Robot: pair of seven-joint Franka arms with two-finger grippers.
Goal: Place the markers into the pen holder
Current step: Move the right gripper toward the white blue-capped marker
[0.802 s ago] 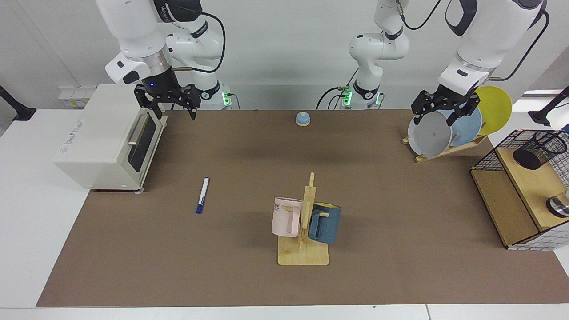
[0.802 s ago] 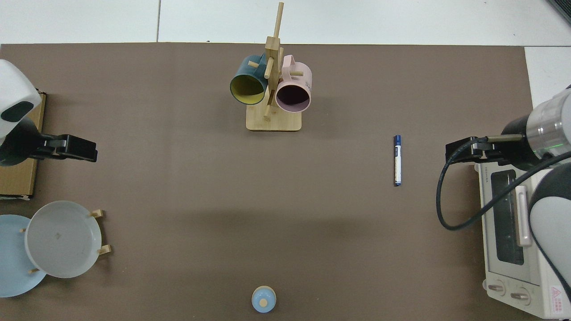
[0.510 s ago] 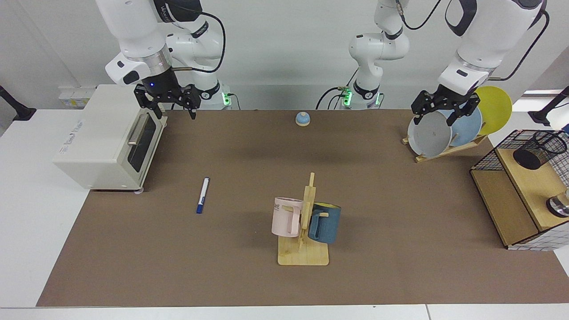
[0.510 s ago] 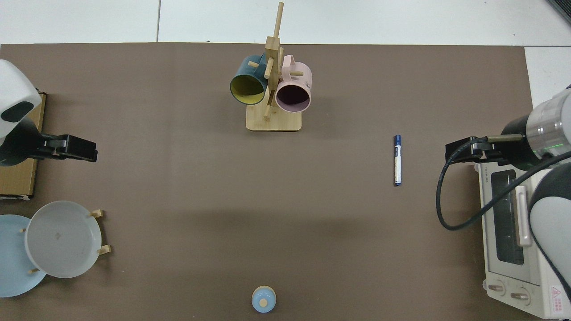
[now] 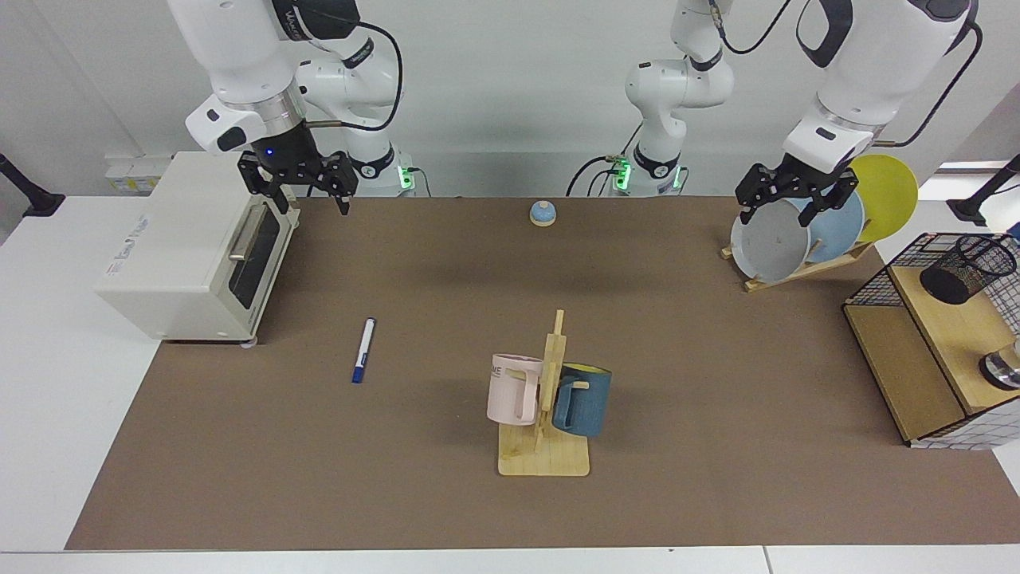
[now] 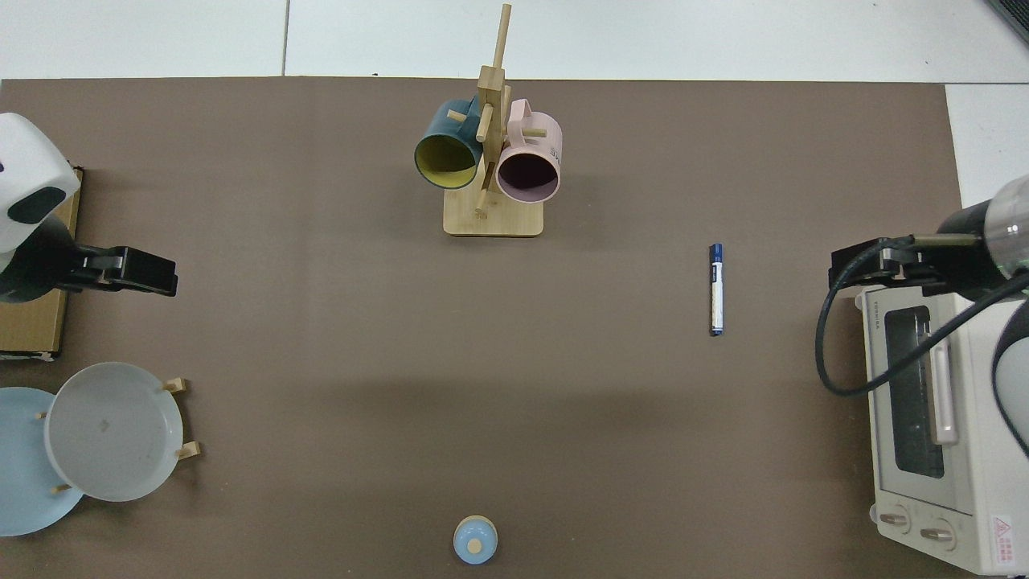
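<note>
Marker first: it lies flat on the brown table, alone in open space, cap end toward the camera in the facing view, near the toaster oven and well apart from everything else, so a claw could come straight down on its barrel without fouling anything; nothing touches it, and the task looks not yet begun; level with it toward the middle stands the mug rack, a pink mug and a blue one hung on its pegs, clear of any straight path across the table; off at the far side of the table from the marker, the holder stands upright on the wooden shelf of the wire basket, its mouth facing up, which I judge will make dropping a marker in easier than with a tilted cup; farther back, the right claw hangs above the oven's near corner, fingers spread and holding nothing, the closer of the two to the marker and so the likelier one to fetch it; the left claw hovers in front of the plate rack, fingers likewise spread and empty, nearer the holder, perhaps waiting for a hand-over since marker and holder lie at opposite ends; farthest back, a small blue bell rests by the table's rear edge, between the arms' bases.
</note>
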